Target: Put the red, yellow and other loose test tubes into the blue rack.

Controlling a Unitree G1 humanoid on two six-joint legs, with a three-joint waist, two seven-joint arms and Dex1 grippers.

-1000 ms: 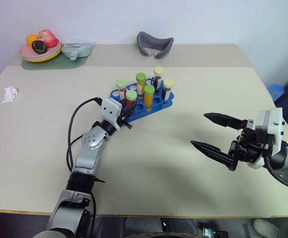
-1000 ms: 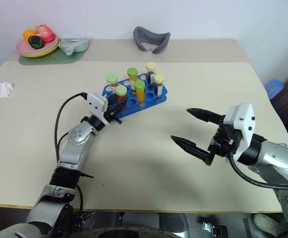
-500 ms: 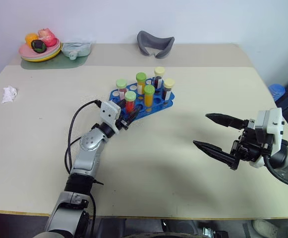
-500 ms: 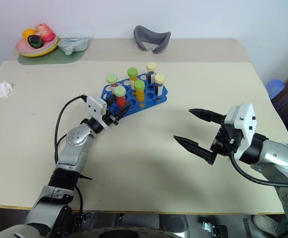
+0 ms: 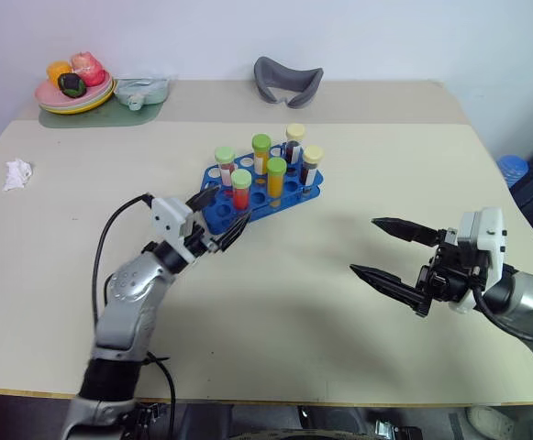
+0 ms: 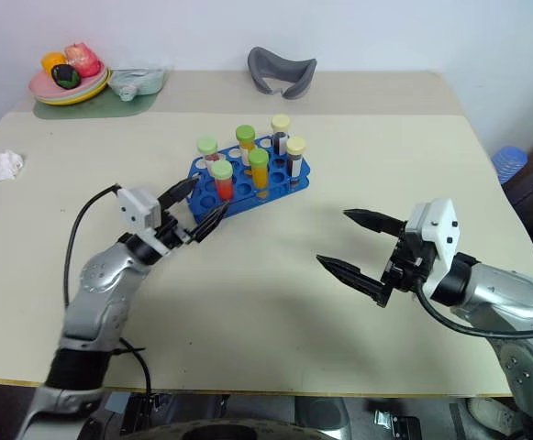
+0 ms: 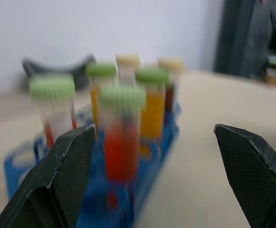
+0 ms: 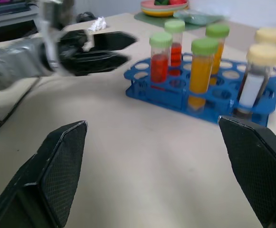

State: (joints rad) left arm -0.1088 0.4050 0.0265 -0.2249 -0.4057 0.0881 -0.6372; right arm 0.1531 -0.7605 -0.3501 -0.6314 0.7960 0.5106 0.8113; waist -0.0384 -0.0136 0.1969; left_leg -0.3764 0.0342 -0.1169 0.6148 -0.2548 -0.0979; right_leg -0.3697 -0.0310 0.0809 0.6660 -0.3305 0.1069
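The blue rack (image 5: 291, 191) stands mid-table with several capped test tubes upright in it. A red tube with a green cap (image 5: 240, 188) occupies a near-left hole, and a yellow one (image 5: 275, 181) stands beside it. My left gripper (image 5: 222, 213) is open and empty, just short of the rack's near-left corner, its fingers apart from the tubes. Its wrist view looks between both fingers (image 7: 66, 175) at the red tube (image 7: 122, 142). My right gripper (image 5: 364, 245) hovers open and empty over bare table to the rack's right. No loose tube lies on the table.
A plate of fruit (image 5: 73, 92) and a clear container (image 5: 142, 90) sit at the far left corner. A grey curved object (image 5: 287, 81) lies at the back centre. Crumpled paper (image 5: 16, 172) rests near the left edge.
My left gripper opened, leaving the red tube standing in the rack, then drew back toward me and to the left. My right gripper stayed open and sank slightly.
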